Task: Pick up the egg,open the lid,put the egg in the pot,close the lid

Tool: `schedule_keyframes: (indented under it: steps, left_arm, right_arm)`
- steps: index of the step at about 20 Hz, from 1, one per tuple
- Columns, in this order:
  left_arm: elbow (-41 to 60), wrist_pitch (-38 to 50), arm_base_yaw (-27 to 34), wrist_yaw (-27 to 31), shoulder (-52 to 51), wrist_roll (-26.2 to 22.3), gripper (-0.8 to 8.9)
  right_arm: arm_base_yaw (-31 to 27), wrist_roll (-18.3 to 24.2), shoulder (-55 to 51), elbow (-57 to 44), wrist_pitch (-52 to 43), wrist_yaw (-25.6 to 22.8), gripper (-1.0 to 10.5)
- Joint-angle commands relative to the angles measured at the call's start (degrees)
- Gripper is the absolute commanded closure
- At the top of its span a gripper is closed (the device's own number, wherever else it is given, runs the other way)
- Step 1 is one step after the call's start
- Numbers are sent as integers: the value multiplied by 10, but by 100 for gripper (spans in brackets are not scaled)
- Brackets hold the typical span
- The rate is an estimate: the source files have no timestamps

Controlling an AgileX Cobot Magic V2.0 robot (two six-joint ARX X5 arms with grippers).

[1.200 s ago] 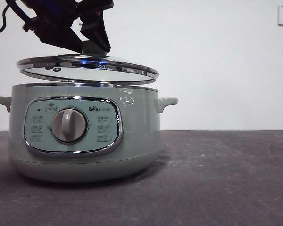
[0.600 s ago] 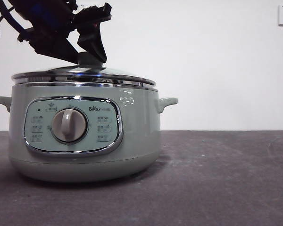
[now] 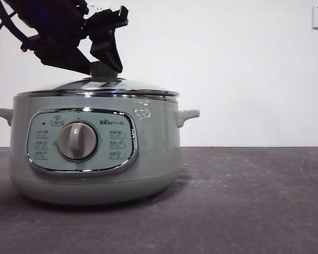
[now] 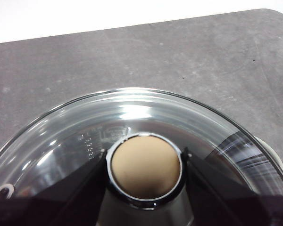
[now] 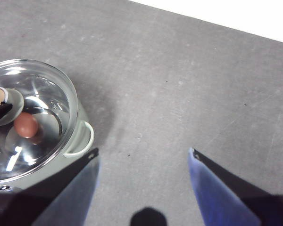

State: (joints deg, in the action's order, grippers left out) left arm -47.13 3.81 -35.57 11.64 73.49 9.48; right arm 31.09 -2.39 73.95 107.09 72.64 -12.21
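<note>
At the left we see the left gripper (image 3: 103,67) coming down slanted from the upper corner, its jaws closed on the knob of the lid (image 3: 95,89), which sits on the pot (image 3: 95,153). The pot stands on a dark grey table (image 3: 244,201) before a white wall (image 3: 228,69). Only the right wrist view shows the egg (image 5: 27,125) inside the pot; there the right gripper (image 5: 144,157) hangs spread wide over bare table.

Sage-green pot (image 3: 153,153), grey dial (image 3: 78,141), chrome-rimmed clear lid (image 3: 98,89), reddish-brown egg (image 5: 27,125), dark grey table (image 3: 244,201).
</note>
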Motion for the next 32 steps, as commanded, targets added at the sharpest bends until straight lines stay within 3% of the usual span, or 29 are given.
schedule_keyframes:
  steps: [1, 6, 7, 9, 10, 17, 21, 23, 24, 25, 27, 30, 32]
  left_arm:
    - [3, -25, -5, 3, 1, -3, 822]
    - [3, -34, -4, 3, 1, -3, 802]
    - [3, -34, -3, 3, 1, -3, 699]
    - [3, -28, -3, 3, 1, -3, 373]
    - [3, -20, -3, 3, 1, -3, 307]
    - [-4, 12, -5, -3, -47, -2, 311]
    - [-20, -63, -5, -47, -126, -2, 326]
    - [-20, -103, -5, -54, -176, -8, 524]
    - [-20, -122, -5, -60, -202, -18, 680]
    - [-20, -137, -5, -59, -223, -23, 812]
    - [-20, -170, -5, -52, -264, -29, 821]
    - [-18, -243, -5, 21, -304, -58, 822]
    - [-5, -264, -5, 24, -318, -67, 822]
  right_arm:
    - [0, -7, -2, 0, -1, -1, 632]
    - [0, -8, -2, 0, -1, -1, 632]
    - [0, -8, -2, 0, -1, -1, 632]
    - [0, -8, -2, 0, -1, -1, 632]
    - [0, -8, -2, 0, -1, -1, 632]
    - [0, -8, -2, -1, -1, 2, 632]
    - [3, -12, -14, -21, -7, 3, 656]
    - [13, -16, -34, -67, -35, 3, 854]
    - [19, -16, -50, -106, -61, 3, 948]
    - [25, -16, -65, -143, -89, 3, 963]
    - [36, -16, -104, -239, -171, 3, 963]
    - [49, -16, -178, -409, -332, 1, 963]
    - [55, -16, -222, -507, -422, 0, 963]
